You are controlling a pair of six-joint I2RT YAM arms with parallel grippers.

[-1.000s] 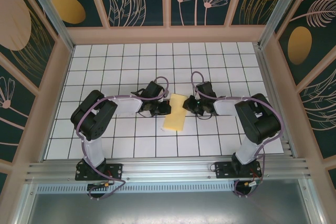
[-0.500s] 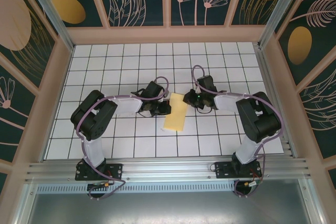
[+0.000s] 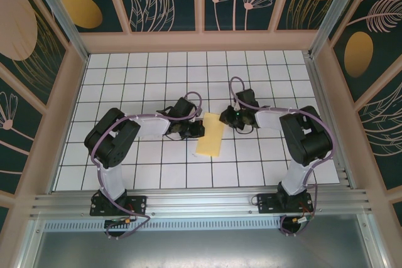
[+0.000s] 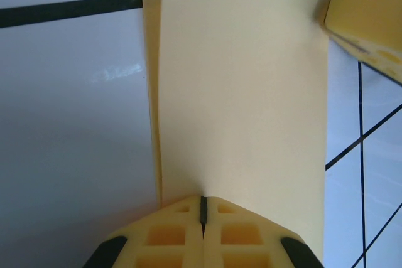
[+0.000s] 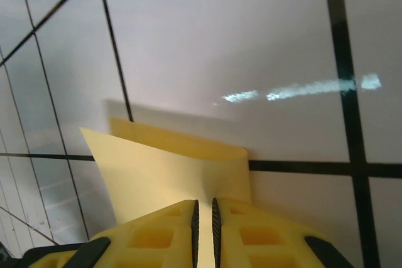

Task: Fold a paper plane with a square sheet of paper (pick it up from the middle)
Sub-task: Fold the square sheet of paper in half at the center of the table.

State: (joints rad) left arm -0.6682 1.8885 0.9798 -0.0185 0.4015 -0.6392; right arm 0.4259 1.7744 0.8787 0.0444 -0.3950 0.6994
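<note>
The square sheet of paper (image 3: 210,137), folded into a narrow yellow strip, lies at mid-table between both arms. My left gripper (image 3: 200,128) is shut, its tips resting on the strip's left side. In the left wrist view the closed jaws (image 4: 202,200) meet the flat paper (image 4: 245,80), and a right fingertip (image 4: 370,23) shows at the top right. My right gripper (image 3: 222,117) is slightly open at the strip's far right corner. In the right wrist view the paper (image 5: 169,167) curls over and runs into the narrow gap of the gripper (image 5: 203,204).
The white gridded table (image 3: 125,80) is walled by a wooden frame (image 3: 201,42) at the back and both sides. An aluminium rail (image 3: 201,202) carrying the arm bases runs along the near edge.
My right gripper has moved a little toward the far side, to the paper's corner. The left gripper and the strip have stayed put.
</note>
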